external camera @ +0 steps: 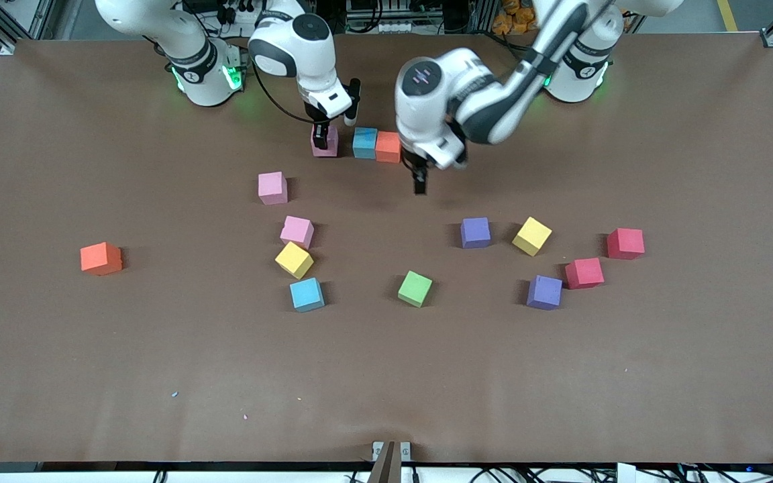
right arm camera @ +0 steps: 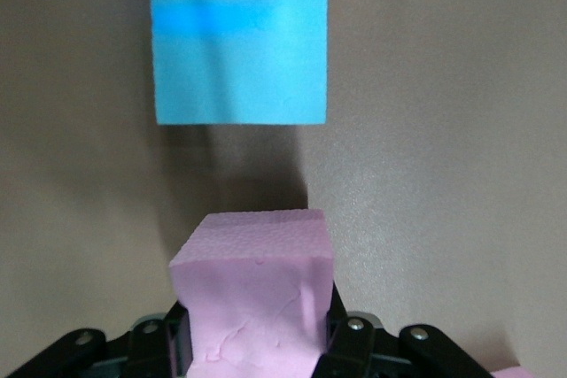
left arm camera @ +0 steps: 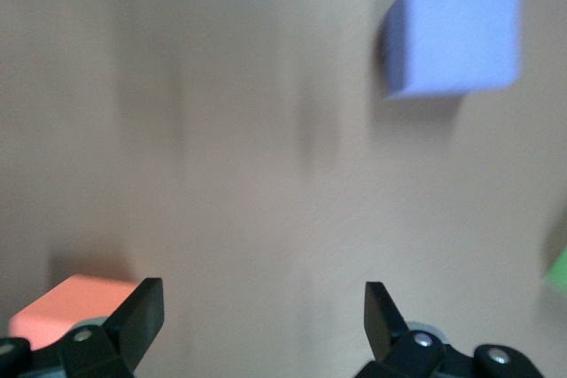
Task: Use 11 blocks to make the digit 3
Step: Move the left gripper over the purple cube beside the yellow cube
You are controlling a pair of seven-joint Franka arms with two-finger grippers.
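My right gripper (external camera: 320, 138) is shut on a pink block (external camera: 326, 143), low at the table near the robots' bases. A small gap separates it from a blue block (external camera: 364, 142), which touches an orange block (external camera: 388, 147). In the right wrist view the pink block (right arm camera: 252, 289) sits between my fingers, with the blue block (right arm camera: 239, 37) ahead. My left gripper (external camera: 420, 182) is open and empty over bare table beside the orange block (left arm camera: 75, 307). A purple block (left arm camera: 456, 33) shows ahead of it. Loose blocks: pink (external camera: 272, 188), pink (external camera: 297, 231), yellow (external camera: 294, 259), blue (external camera: 306, 294), green (external camera: 415, 288), purple (external camera: 475, 232), yellow (external camera: 531, 235), purple (external camera: 544, 292).
Two red cubes (external camera: 584, 273) (external camera: 625, 243) lie toward the left arm's end, close to the purple and yellow blocks. An orange-red cube (external camera: 100, 258) sits alone toward the right arm's end. The brown table (external camera: 386, 376) runs wide toward the front camera.
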